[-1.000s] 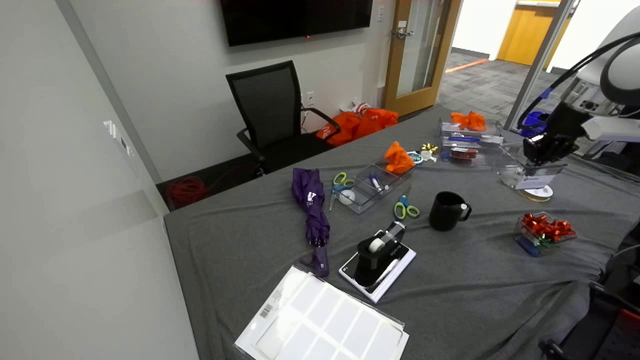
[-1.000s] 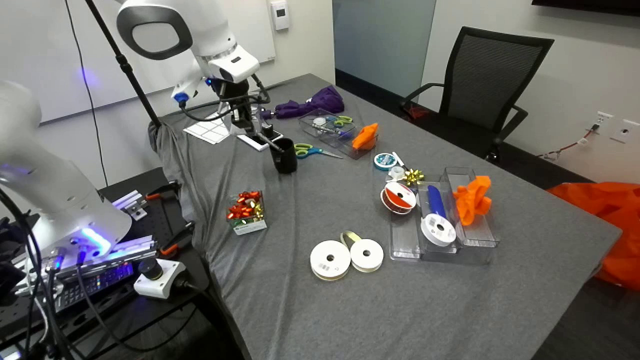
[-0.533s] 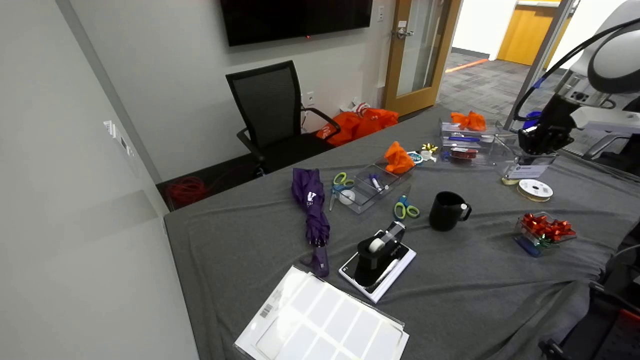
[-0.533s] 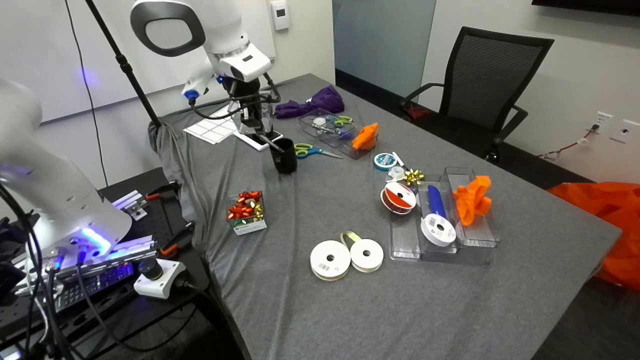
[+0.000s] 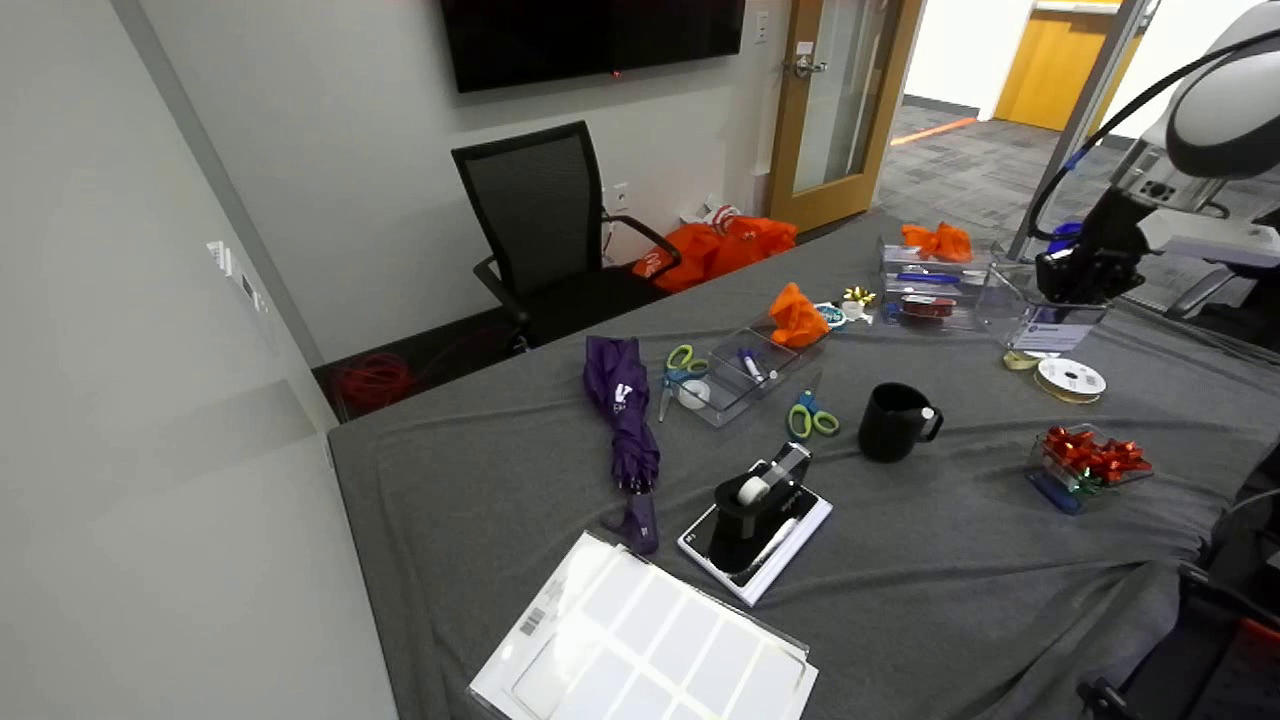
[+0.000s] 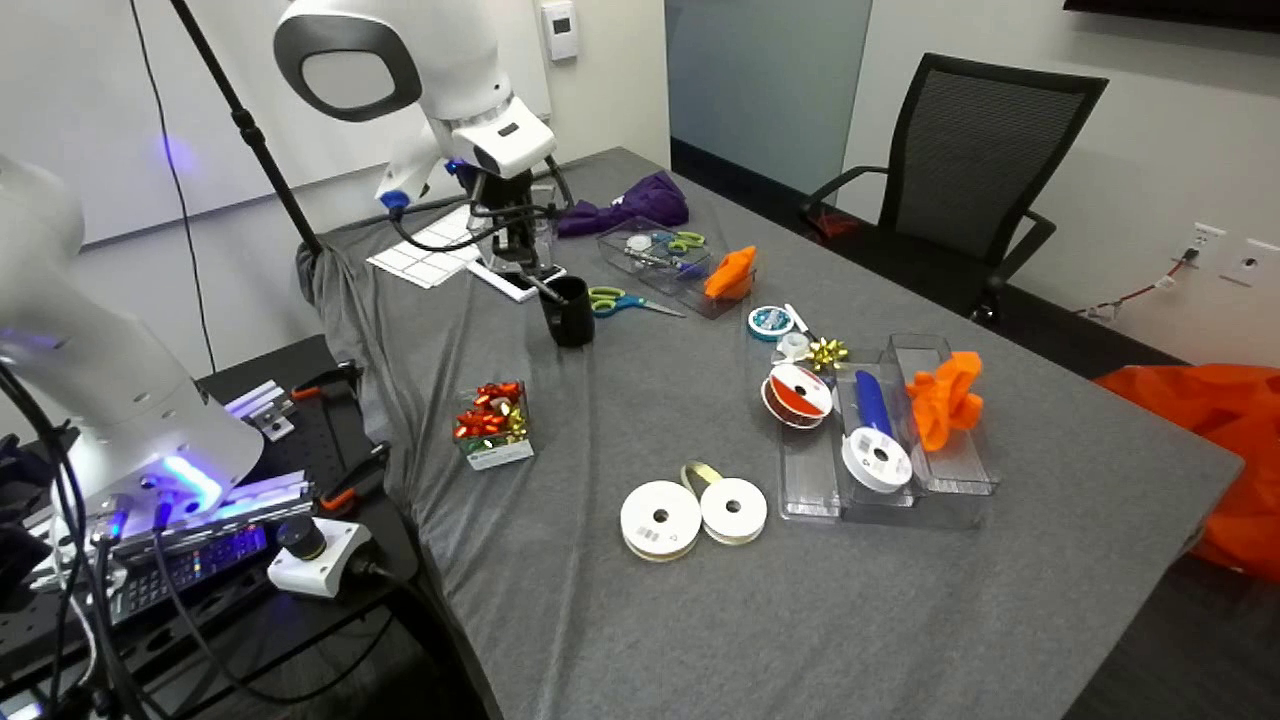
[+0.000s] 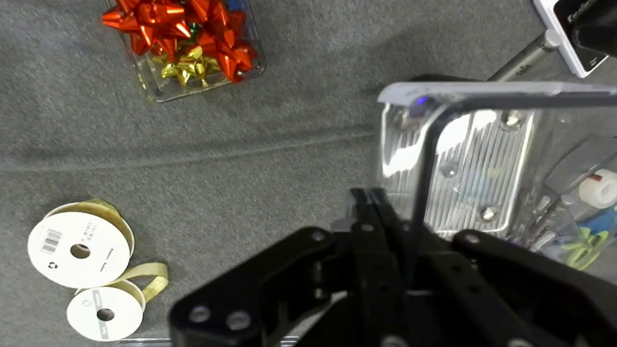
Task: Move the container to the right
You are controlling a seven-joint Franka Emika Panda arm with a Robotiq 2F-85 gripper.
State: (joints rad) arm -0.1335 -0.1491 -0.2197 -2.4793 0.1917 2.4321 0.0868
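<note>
The container (image 7: 477,168) is a clear plastic box with a ribbed bottom; in the wrist view I look into it past its near rim. My gripper (image 7: 370,195) is shut on one of its walls. It holds the container in the air above the grey table. In an exterior view the container (image 5: 1055,335), with a pale label, hangs below the gripper (image 5: 1072,292). In an exterior view the gripper (image 6: 520,255) is above the black mug (image 6: 569,312), and the container (image 6: 545,230) shows partly beside it.
A clear box of red bows (image 6: 492,425), ribbon spools (image 6: 660,518) and a clear organizer (image 6: 810,485) stand on the table. A divided tray (image 6: 655,272), scissors (image 6: 640,302), a purple umbrella (image 6: 640,203) and a tape dispenser (image 5: 750,505) are also there.
The arm, with the container still held, has moved rightward in an exterior view. In an exterior view the container has shifted slightly up and left, uncovering the spools.
</note>
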